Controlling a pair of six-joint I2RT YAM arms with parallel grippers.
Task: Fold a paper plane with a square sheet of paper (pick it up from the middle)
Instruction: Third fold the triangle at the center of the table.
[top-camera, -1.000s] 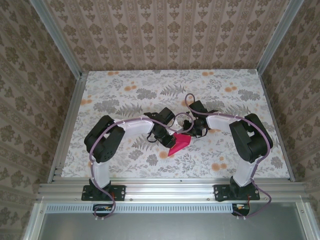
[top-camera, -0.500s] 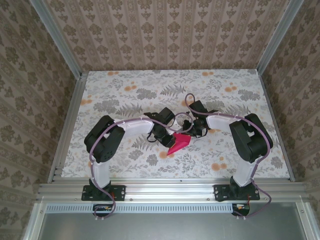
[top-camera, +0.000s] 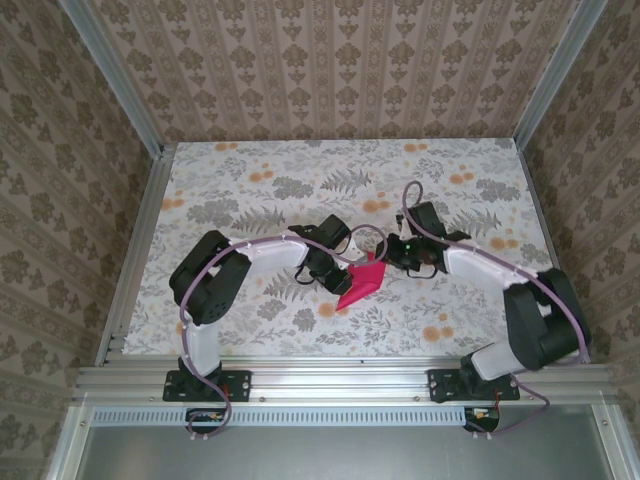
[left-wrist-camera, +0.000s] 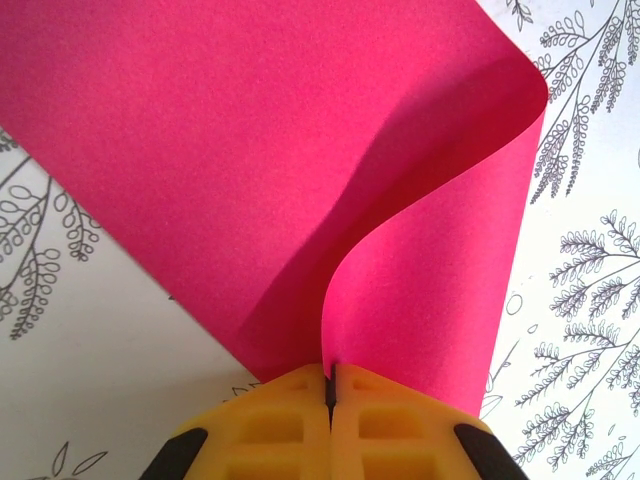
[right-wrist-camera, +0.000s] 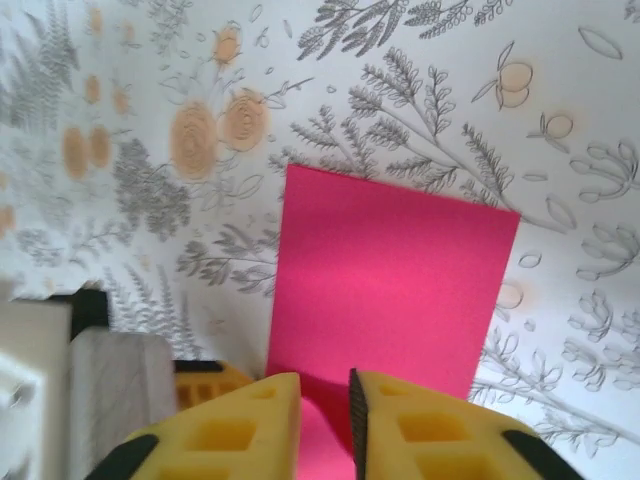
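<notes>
The square sheet of paper (top-camera: 361, 282) is magenta-red and lies bent over on itself at the middle of the table. My left gripper (top-camera: 339, 272) is at its left side. In the left wrist view this gripper (left-wrist-camera: 331, 382) is shut on the sheet's (left-wrist-camera: 250, 150) near edge, and one flap curls up and over in a soft bend. My right gripper (top-camera: 393, 257) stands at the sheet's right end. In the right wrist view its fingers (right-wrist-camera: 325, 402) are a narrow gap apart above the sheet (right-wrist-camera: 390, 280), with nothing pinched between them.
The floral-print table (top-camera: 250, 190) is boxed in by patterned walls and aluminium posts. A metal rail (top-camera: 330, 380) runs along the near edge by the arm bases. The left gripper's yellow finger (right-wrist-camera: 205, 380) shows beside the right fingers.
The right arm has swung its elbow out to the right and its gripper has backed off a little from the sheet, jaws parting slightly. The left gripper has stayed shut on the paper.
</notes>
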